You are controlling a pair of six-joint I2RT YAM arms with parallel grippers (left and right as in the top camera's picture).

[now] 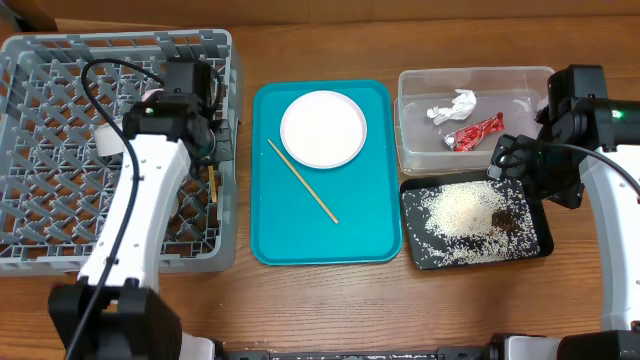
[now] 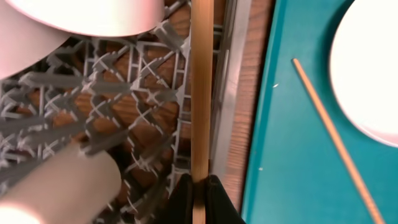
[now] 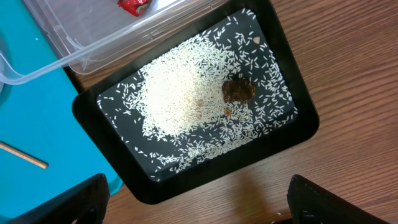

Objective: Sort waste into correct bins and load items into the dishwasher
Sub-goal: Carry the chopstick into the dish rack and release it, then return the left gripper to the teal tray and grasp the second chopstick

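The grey dish rack (image 1: 60, 150) stands at the left. My left gripper (image 2: 199, 186) is shut on a wooden chopstick (image 2: 201, 93) and holds it over the rack's right wall (image 2: 224, 93). White dishes (image 2: 93, 15) lie in the rack, partly hidden. The other chopstick (image 1: 302, 181) and a white plate (image 1: 323, 128) lie on the teal tray (image 1: 270, 235). The clear tub (image 1: 415, 150) holds the white tissue (image 1: 452, 107) and red wrapper (image 1: 474, 132). The black tray (image 3: 99, 112) holds rice (image 3: 180, 93) and a brown lump (image 3: 238, 91). My right gripper (image 3: 199, 208) is open and empty, high above the black tray's edge.
The bare wooden table (image 1: 300, 300) runs along the front. The teal tray sits between the rack and the two bins. The right arm (image 1: 600, 150) stands at the far right, beside the tub and the black tray.
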